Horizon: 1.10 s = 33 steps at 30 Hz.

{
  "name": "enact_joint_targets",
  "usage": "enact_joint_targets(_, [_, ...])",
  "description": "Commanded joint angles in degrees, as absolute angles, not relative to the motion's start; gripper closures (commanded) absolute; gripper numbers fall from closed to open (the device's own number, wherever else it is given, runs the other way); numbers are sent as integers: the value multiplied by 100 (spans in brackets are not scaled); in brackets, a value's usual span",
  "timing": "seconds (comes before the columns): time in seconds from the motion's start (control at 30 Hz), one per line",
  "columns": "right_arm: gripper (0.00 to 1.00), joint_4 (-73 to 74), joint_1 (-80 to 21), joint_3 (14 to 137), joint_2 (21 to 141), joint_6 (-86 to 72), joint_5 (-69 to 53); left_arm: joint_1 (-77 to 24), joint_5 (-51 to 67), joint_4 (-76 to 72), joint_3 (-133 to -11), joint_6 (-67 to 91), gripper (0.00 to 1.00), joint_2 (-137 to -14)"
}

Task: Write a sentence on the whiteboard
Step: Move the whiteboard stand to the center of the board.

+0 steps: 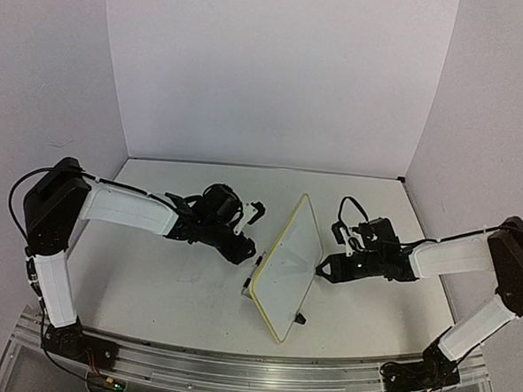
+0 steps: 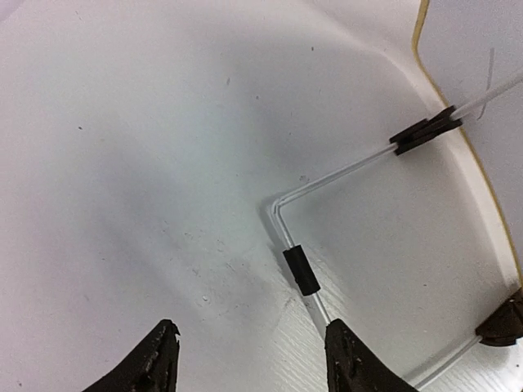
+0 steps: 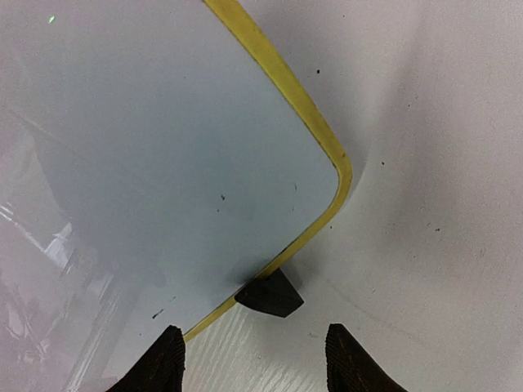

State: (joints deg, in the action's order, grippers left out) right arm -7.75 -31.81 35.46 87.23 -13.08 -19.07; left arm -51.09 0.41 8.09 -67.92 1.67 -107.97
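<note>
The whiteboard (image 1: 288, 269), white with a yellow rim, stands tilted on its edge in the middle of the table. My left gripper (image 1: 244, 255) is at its left side, open and empty (image 2: 249, 359), over the thin wire stand (image 2: 327, 175) with its black sleeve (image 2: 301, 269). On the right, my right gripper (image 1: 321, 269) is open and empty (image 3: 253, 359), close to the whiteboard's rounded corner (image 3: 339, 175) and a black clip foot (image 3: 270, 294). The sentence is out of view; the whiteboard face (image 3: 163, 122) shows only a few dark specks.
The white table (image 1: 176, 288) is walled by white panels on three sides. A metal rail (image 1: 251, 373) runs along the near edge by the arm bases. A second black foot (image 2: 502, 318) and a clip (image 2: 425, 131) hold the wire to the board.
</note>
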Motion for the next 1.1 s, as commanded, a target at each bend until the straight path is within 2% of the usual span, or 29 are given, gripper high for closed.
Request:
enact_joint_targets(0.0, [44,-1767,-3193,3441,8988,-1211,-1735,-5014,96,769,-6536,900,36,-10081])
enact_joint_targets(0.13, [52,-1907,-3195,3542,9276,-1029,-1838,-4925,7,793,-6181,1301,36,-9614])
enact_joint_targets(0.5, [65,-2003,-3202,3722,9800,-917,-2436,-4654,-126,1187,-5755,1805,38,-8530])
enact_joint_targets(0.77, [66,-1836,-3574,3654,9580,-940,-2407,-4460,-262,1496,-5630,1787,39,-8030])
enact_joint_targets(1.07, [66,-1748,-4425,3460,9274,-1245,-1926,-4133,-191,1784,-5611,1852,38,-7700])
